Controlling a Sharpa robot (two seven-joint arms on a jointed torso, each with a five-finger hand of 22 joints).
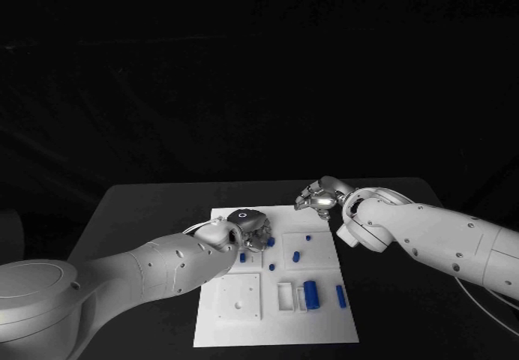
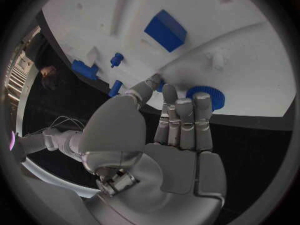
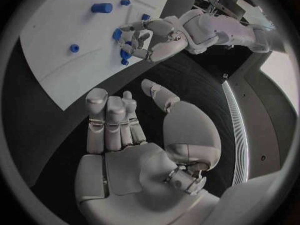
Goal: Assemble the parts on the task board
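The white task board lies mid-table with several blue parts on it. My left hand hovers low over the board's far-left part. In the left wrist view its fingertips reach the rim of a blue toothed disc lying at the board's edge, and a small blue bit shows between thumb and first finger; a grip is not plain. My right hand hangs over the black table just past the board's far edge, its fingers apart and holding nothing.
A blue block and small blue pegs lie further in on the board. A blue cylinder rests in a slot near the front, with a thin blue bar beside it. Black table surrounds the board.
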